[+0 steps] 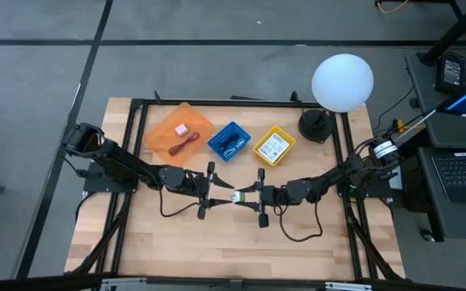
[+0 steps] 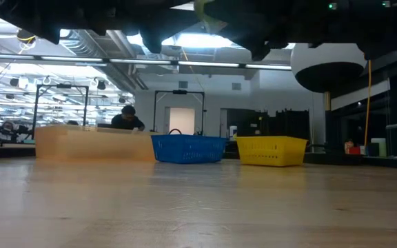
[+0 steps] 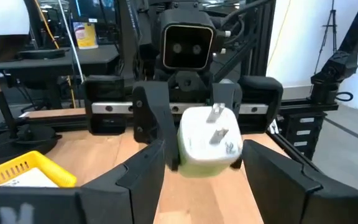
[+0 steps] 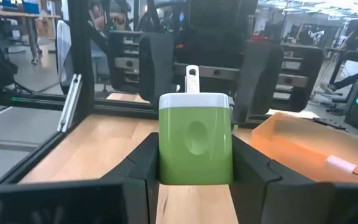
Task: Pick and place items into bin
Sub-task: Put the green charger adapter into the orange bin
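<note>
A small plug adapter (image 1: 238, 196) with a green body (image 4: 196, 140) and a white pronged end (image 3: 209, 140) hangs above the middle of the table between my two grippers, which face each other. My right gripper (image 4: 196, 163) comes from the table's right and is shut on the adapter. My left gripper (image 3: 207, 183) comes from the left and stands open; its fingers flank the white end with a gap on each side. My right gripper pinches the adapter's green body by its two opposite sides (image 4: 164, 155) between its two fingers (image 4: 140, 167). The fingers reach in level from the table's right side. The adapter is lifted clear of the table, its white pronged end (image 3: 216, 118) turned toward my left gripper.
Along the far edge stand an orange tray (image 1: 162, 137) holding a pink block (image 1: 181, 128) and a red cord (image 1: 186, 145), a blue basket (image 1: 219, 145) and a yellow basket (image 1: 288, 137). A white globe lamp (image 1: 342, 81) stands at the far right. Bare wood lies toward the near edge.
</note>
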